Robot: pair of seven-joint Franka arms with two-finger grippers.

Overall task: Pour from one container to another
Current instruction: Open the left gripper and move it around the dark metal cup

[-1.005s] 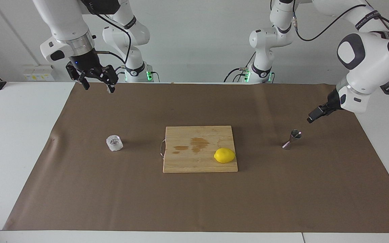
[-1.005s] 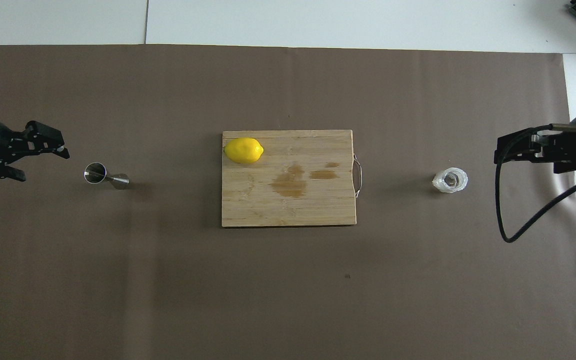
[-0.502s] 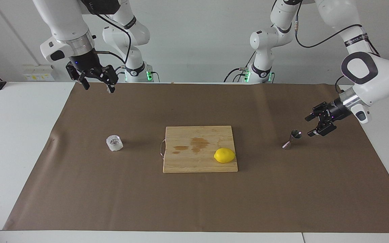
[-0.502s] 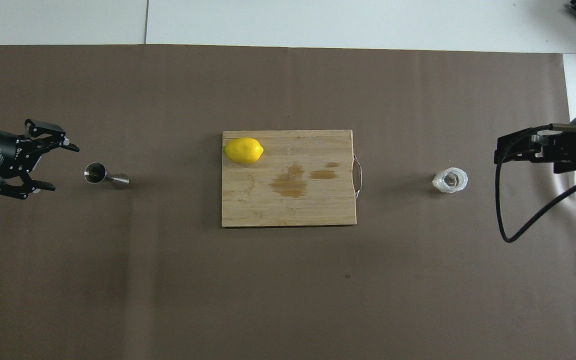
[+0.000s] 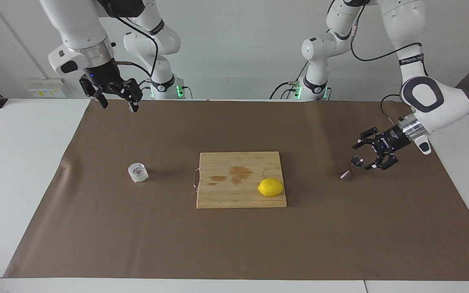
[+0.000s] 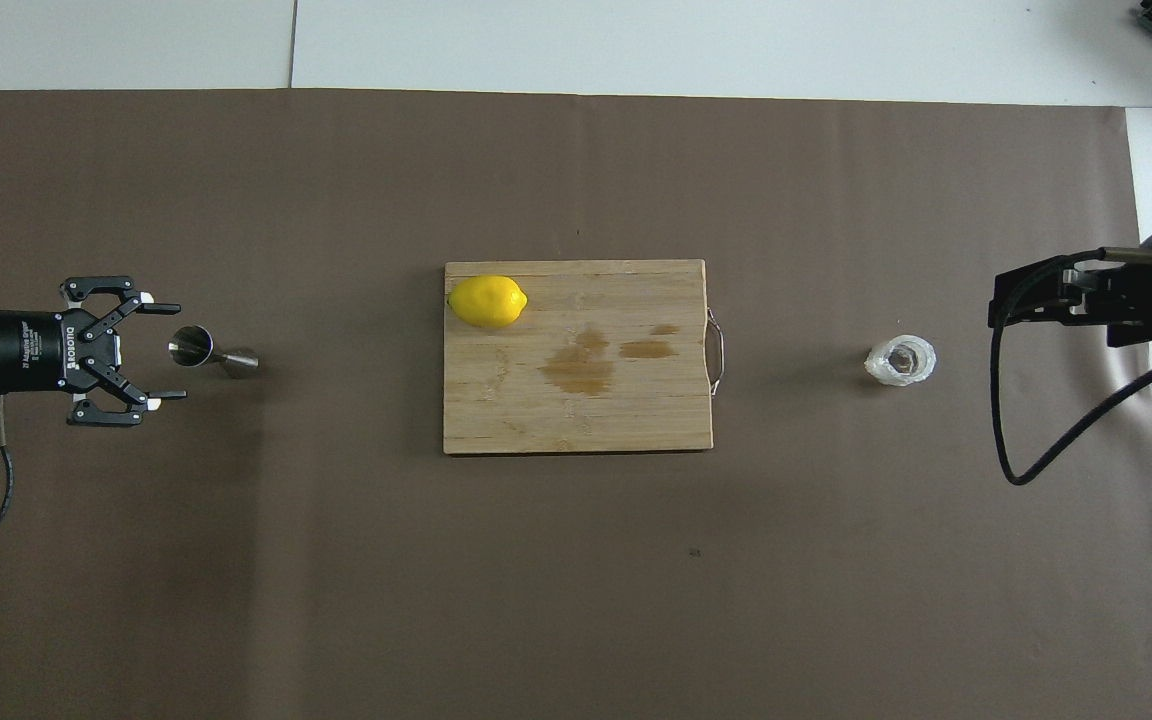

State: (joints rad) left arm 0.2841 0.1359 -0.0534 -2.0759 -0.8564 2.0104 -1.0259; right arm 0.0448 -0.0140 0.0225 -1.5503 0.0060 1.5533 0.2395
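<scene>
A white table [image 5: 23, 171] carries a broad sheet of brown paper [image 5: 234, 244] that covers most of its top, leaving bare white strips at both ends. On the paper, about midway, lies a wooden cutting board [image 5: 234, 195] with a thin wire handle at the end toward the right arm and a few dark stains on its face. Toward the right arm's end stands a small cut-glass tumbler [image 5: 138, 172]. Toward the left arm's end stands a steel jigger [image 5: 351, 168], upright.
</scene>
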